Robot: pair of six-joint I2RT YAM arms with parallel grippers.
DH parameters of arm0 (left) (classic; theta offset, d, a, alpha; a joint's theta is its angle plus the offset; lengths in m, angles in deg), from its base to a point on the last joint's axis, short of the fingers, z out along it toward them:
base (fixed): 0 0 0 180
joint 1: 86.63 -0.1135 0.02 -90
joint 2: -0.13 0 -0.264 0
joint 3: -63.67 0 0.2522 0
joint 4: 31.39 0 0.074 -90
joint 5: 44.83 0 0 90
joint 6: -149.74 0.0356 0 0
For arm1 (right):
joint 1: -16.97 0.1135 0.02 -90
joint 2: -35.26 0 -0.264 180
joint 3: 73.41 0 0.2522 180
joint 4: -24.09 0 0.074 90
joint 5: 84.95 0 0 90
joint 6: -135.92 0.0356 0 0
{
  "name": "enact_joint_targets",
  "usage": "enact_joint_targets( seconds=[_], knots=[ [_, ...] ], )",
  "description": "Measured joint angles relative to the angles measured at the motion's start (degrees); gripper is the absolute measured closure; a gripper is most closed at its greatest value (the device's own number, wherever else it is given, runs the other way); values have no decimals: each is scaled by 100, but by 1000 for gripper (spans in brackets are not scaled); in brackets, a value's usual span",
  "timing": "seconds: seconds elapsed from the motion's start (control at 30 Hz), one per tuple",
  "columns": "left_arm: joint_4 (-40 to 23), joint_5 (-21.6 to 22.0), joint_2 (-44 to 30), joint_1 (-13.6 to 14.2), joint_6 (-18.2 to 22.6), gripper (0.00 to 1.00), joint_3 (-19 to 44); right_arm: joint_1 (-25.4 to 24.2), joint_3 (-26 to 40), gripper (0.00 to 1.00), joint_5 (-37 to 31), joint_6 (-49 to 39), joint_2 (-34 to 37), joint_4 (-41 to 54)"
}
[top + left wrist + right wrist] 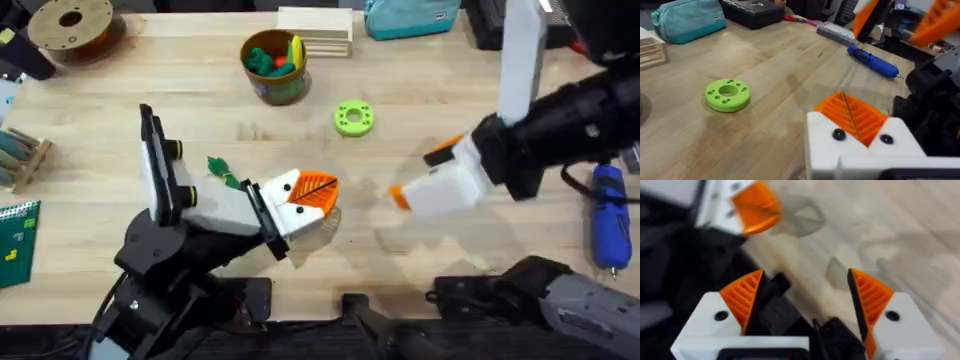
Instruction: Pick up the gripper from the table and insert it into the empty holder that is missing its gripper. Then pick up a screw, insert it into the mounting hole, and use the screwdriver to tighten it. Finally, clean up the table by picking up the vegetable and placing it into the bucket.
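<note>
The right gripper point(418, 175), its 2 orange pads point(742, 297) spread wide and holding nothing, faced the left arm across the table's middle. There, the orange finger point(316, 190) sat in the white holder point(285, 188) at the tip of the left gripper point(300, 205). How far that gripper was open could not be told.

2 dark dots point(838, 134) marked the holder's face below the finger; whether they were screws or bare holes could not be made out.

If fastening came next, the move turned on the screwdriver point(605, 215). It lay near the table's right edge, on the far side of the right arm from the holder, so the right gripper pointed away from it. Its long axis ran roughly front to back, across the line from gripper to holder. The right arm was plainly the nearer.

The vegetable point(225, 172) lay just beside the left arm, well apart from the bucket point(265, 90) toward the table's back.
</note>
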Motion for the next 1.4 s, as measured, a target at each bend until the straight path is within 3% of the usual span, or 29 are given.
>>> enact_joint_targets(
  seconds=[0.17,0.37,0.6,0.8,1.03,1.4],
  knots=[
    [0,0,0,0,0,993,0,-931,0,47,-761,255,12,45],
    [0,0,0,0,0,993,0,-2763,0,46,-1844,336,14,190],
    [0,0,0,0,0,993,0,-4535,-2,44,-2821,58,39,201],
    [0,0,0,0,0,993,0,-5694,-2,45,-3082,-809,320,-214],
    [0,0,0,0,0,993,0,-6511,-91,45,-3035,-1721,803,-262],
    [0,0,0,0,0,993,0,-8085,-740,45,-2959,-3221,1768,-1221]
  ],
)
